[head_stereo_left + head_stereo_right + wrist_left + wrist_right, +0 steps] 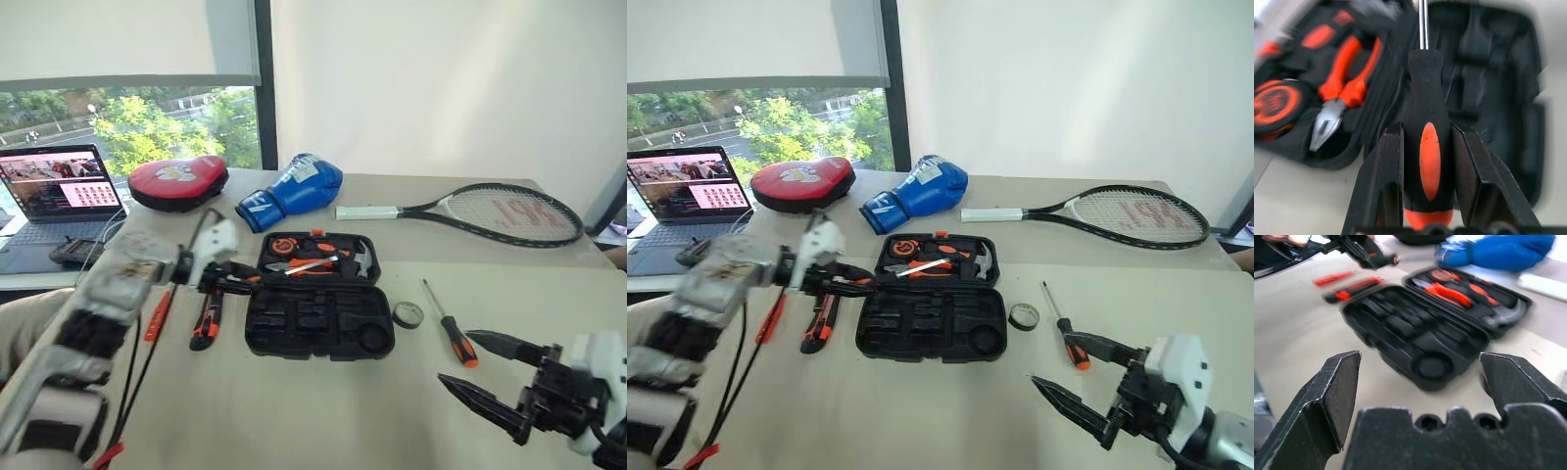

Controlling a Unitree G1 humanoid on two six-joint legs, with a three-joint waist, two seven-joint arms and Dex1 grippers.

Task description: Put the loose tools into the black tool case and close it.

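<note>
An orange-and-black screwdriver (1427, 147) is clamped in the left gripper (233, 281) at the left edge of the open black tool case (318, 318). The right gripper (490, 377) is spread wide, empty, near right. A utility knife (207, 321), another screwdriver (449, 325) and a tape roll (408, 314) are left on the table (323, 411).

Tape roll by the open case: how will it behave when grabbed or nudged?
The tape roll lies flat on the table, so a nudge probably slides it rather than rolling it. It looks small and light, likely to skid. The low ring shape may slip from a wide end effector.
</note>
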